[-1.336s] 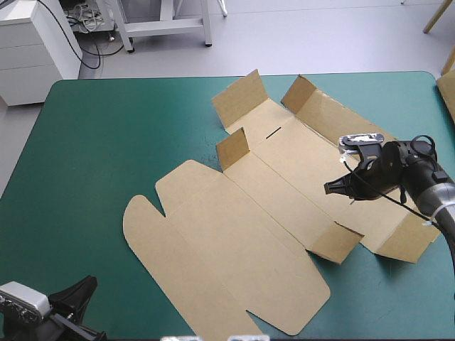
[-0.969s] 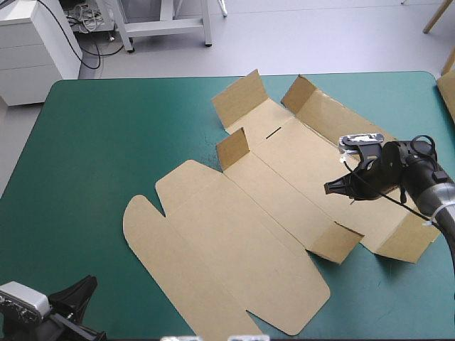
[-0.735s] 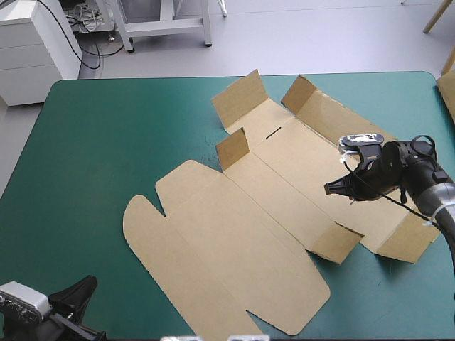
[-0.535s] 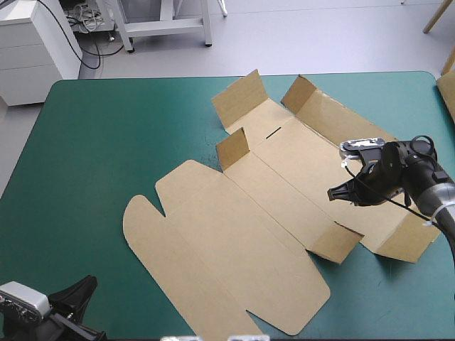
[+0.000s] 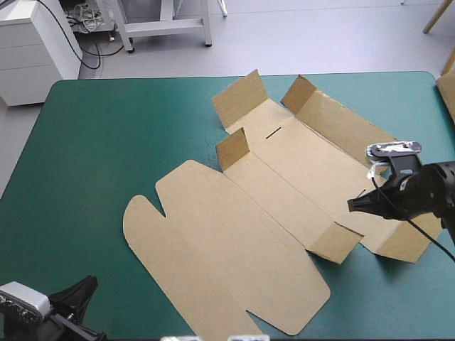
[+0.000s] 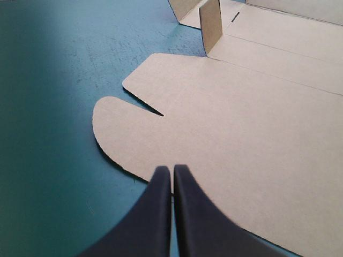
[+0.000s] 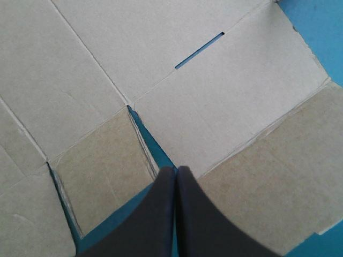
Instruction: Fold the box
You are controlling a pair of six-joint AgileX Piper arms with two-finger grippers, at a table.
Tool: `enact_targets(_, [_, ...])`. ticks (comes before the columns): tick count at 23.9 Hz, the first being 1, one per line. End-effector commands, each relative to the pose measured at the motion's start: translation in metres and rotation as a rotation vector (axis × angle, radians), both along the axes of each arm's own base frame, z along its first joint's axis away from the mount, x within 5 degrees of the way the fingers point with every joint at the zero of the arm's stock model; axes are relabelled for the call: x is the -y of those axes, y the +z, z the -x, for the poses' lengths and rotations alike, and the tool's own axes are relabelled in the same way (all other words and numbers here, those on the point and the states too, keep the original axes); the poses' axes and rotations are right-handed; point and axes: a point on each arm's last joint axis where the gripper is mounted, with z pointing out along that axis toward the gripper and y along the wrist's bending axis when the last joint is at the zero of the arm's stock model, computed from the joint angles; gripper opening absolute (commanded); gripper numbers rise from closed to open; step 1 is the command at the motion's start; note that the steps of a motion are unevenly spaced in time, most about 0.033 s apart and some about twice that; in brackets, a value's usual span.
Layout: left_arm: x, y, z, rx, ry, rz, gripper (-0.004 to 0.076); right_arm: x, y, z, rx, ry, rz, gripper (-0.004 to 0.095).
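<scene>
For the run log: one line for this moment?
box: mostly flat, flaps raised | right gripper: shut, over box | left gripper: shut, away from box

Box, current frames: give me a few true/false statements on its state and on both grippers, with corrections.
1. The box lies mostly flat on the teal-green cover, with a few small flaps raised. True.
2. The right gripper is clamped on a raised wall. False: it is shut with no board between its fingers, over the box's right end.
3. The left gripper stands open over the box's middle. False: it is shut, by the box's rounded near edge, toward the table's near left corner.
4. A narrow slot is cut through one panel. True.
</scene>
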Motion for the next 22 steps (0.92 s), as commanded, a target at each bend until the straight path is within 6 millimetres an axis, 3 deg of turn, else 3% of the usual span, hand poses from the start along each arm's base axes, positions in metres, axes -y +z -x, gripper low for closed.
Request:
enact_targets(1, [0.001, 0.013, -0.002, 0.071, 0.0, 0.042, -0.0008, 0.003, 0.028, 0.02, 0.131, -0.03, -0.029, -0.002])
enact_targets(5, [0.001, 0.013, -0.002, 0.071, 0.0, 0.042, -0.0008, 0.0, 0.051, 0.059, 0.262, -0.05, -0.14, -0.0019])
enact_targets(8, [0.001, 0.013, -0.002, 0.071, 0.0, 0.042, -0.0008, -0.003, 0.056, 0.078, 0.303, -0.06, -0.224, -0.0015])
enact_targets(10, [0.001, 0.013, -0.002, 0.071, 0.0, 0.042, -0.0008, -0.004, 0.048, 0.085, 0.29, -0.057, -0.238, 0.0041])
enact_targets(17, [0.001, 0.013, -0.002, 0.071, 0.0, 0.042, -0.0008, -0.006, -0.004, 0.087, 0.121, -0.101, -0.257, 0.0423])
enact_targets(22, [0.001, 0.013, -0.002, 0.071, 0.0, 0.042, -0.0008, -0.005, -0.03, 0.088, 0.029, -0.165, -0.268, 0.0463])
